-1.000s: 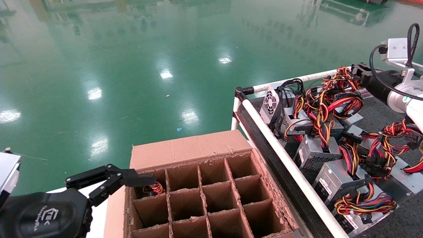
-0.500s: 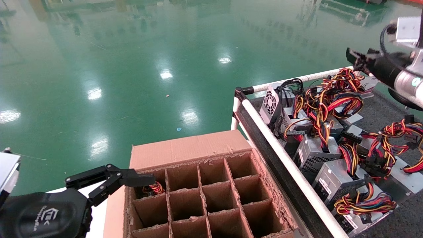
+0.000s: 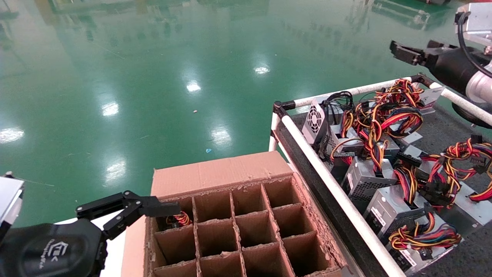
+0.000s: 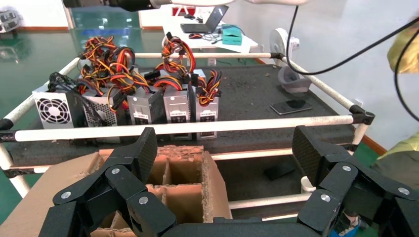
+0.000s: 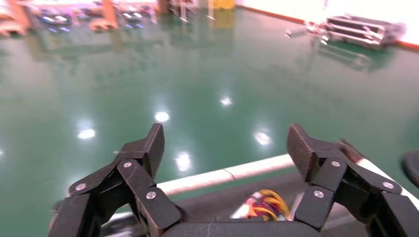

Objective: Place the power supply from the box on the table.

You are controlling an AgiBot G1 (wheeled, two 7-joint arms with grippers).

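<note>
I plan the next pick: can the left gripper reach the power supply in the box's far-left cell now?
Probably yes: the left gripper, open, hovers at that cell of the box, where wires of the power supply show uncovered.

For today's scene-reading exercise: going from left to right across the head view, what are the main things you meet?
left gripper → the box → white rail of the table → power supplies with coloured wires → right gripper
</note>
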